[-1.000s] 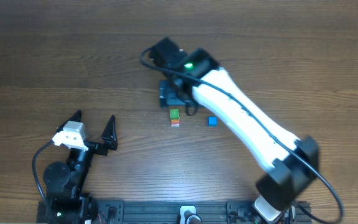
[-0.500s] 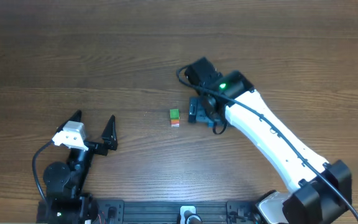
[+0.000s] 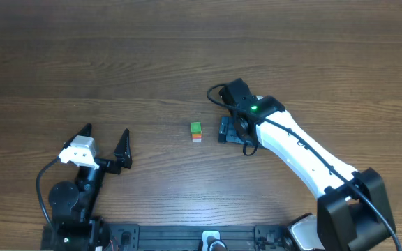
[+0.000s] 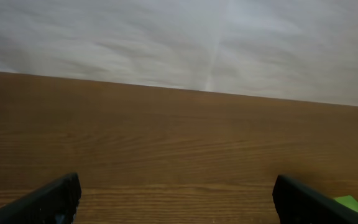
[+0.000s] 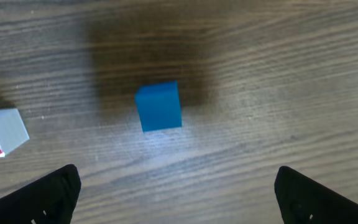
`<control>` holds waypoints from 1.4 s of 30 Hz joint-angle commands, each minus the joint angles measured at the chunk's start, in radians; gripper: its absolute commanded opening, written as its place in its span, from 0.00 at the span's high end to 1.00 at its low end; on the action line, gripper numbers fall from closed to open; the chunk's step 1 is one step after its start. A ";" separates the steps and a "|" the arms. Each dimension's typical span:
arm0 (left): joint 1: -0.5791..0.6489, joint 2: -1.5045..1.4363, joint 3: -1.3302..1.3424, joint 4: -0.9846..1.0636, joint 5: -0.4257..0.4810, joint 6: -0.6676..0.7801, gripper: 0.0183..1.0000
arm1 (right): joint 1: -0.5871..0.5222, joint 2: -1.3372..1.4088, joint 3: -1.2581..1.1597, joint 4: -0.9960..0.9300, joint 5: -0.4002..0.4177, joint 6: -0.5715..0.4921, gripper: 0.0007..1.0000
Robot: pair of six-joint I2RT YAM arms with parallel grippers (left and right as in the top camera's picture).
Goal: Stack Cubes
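Between my right gripper's point(image 5: 176, 196) two dark fingers, which stand spread wide with nothing touching them, the blue cube point(image 5: 159, 106) sits alone on the wooden table point(image 3: 82, 56), square to the grain and lying past the fingertips, not between them. My right wrist view also catches, off to the side of the blue cube and apart from it, a pale block with a red face point(image 5: 2, 134). From above, that right gripper point(image 3: 230, 130) hangs just right of the small stack point(image 3: 196, 131), whose top cube is green over a red and whitish lower part; the gripper and the stack do not touch. My right arm reaches in from the near right corner, slanting up and left to the middle of the table. My left gripper point(image 3: 105, 132) is well to the left, nearer my base, its fingers splayed apart and holding nothing. Its wrist view looks along bare wood toward a pale wall, with a green corner point(image 4: 353, 204) showing beside one finger.
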 commanded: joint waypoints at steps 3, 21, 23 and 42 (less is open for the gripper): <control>-0.004 -0.007 -0.005 -0.002 -0.005 0.015 0.00 | -0.014 0.106 -0.006 0.061 0.003 -0.061 0.03; -0.004 -0.007 -0.005 -0.002 -0.005 0.015 0.00 | -0.036 0.172 -0.006 0.121 0.009 -0.144 0.18; -0.004 -0.007 -0.005 -0.002 -0.005 0.015 0.00 | -0.033 0.172 -0.006 0.122 0.005 -0.155 0.19; -0.004 -0.007 -0.005 -0.002 -0.005 0.015 0.00 | -0.013 0.173 -0.022 0.154 -0.006 -0.188 0.32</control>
